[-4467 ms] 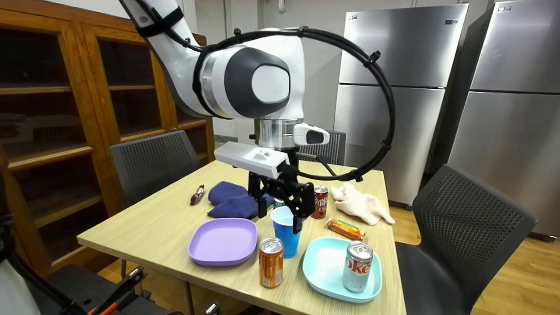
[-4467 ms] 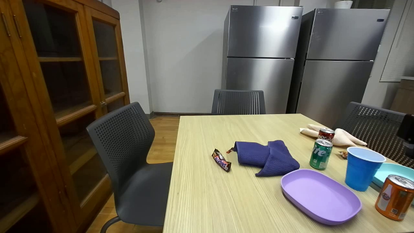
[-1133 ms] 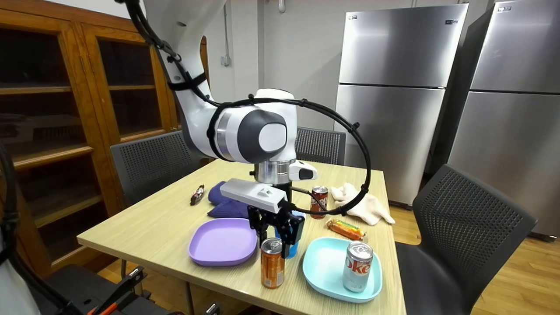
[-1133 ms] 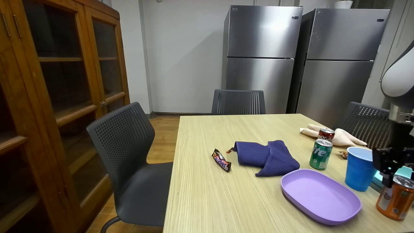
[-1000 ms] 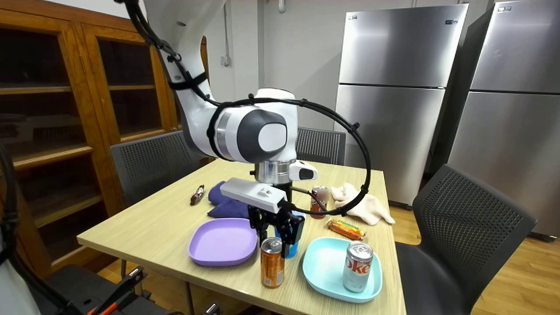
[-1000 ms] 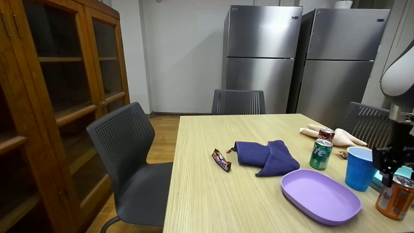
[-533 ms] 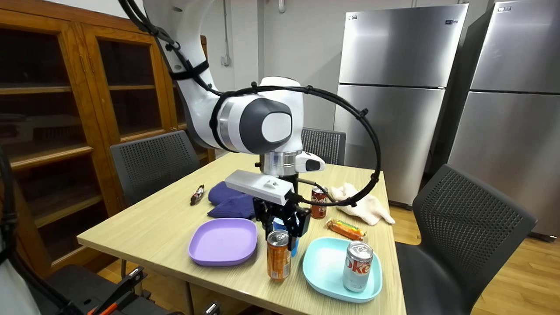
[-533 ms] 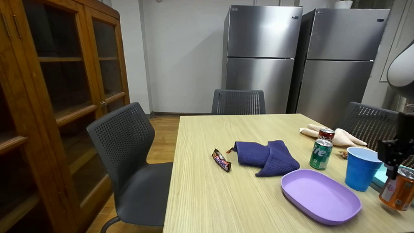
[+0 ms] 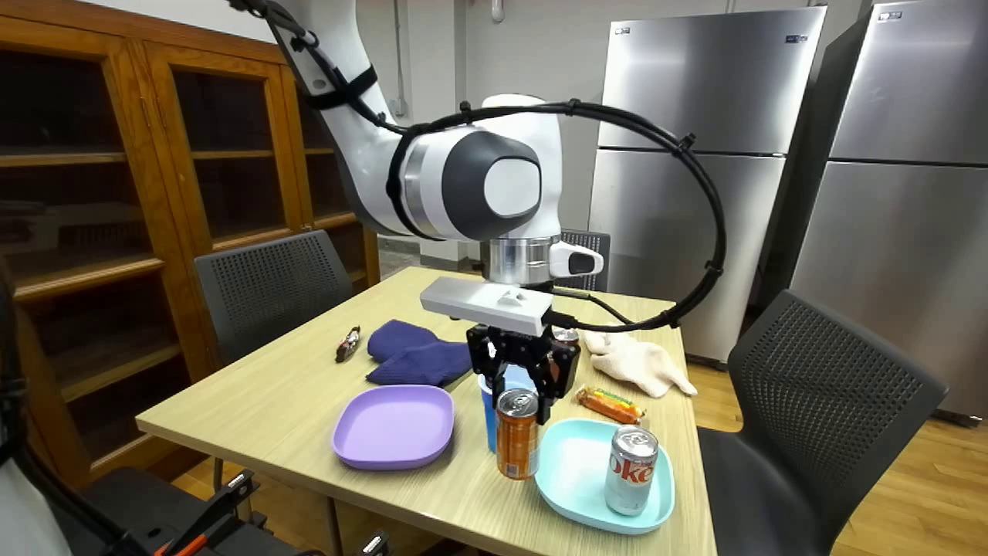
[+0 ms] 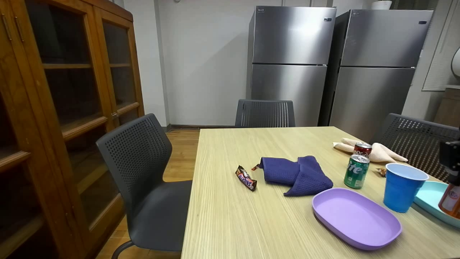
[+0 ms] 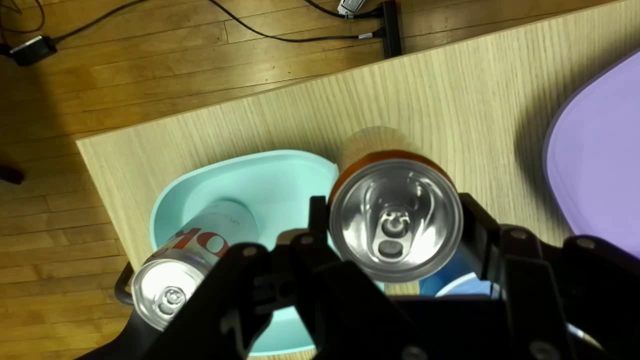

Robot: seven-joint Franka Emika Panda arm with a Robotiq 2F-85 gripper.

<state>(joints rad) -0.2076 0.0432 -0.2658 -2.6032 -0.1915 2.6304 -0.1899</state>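
Note:
My gripper (image 9: 520, 403) is shut on an orange soda can (image 9: 517, 446), with black fingers on either side of its top. The can is upright, lifted off the table beside the light teal tray (image 9: 575, 448). The wrist view shows its silver lid (image 11: 395, 220) between the fingertips. A silver Diet Coke can (image 9: 631, 472) stands in the tray; it also shows in the wrist view (image 11: 172, 287). A blue cup (image 9: 489, 417) stands just behind the held can, partly hidden. In an exterior view the gripper and the orange can (image 10: 451, 200) are cut by the right edge.
A purple plate (image 9: 394, 426) lies left of the cup. A navy cloth (image 10: 294, 176), a dark candy bar (image 10: 246, 178), a green can (image 10: 356, 172), a dark red can (image 10: 362, 149), a cream cloth (image 9: 641, 361) and an orange-wrapped bar (image 9: 610, 405) lie farther back. Chairs (image 9: 818, 432) flank the table.
The gripper came down around the orange can, closed on it and lifted it from the table. It has moved up and right toward the teal tray. The other objects stay put.

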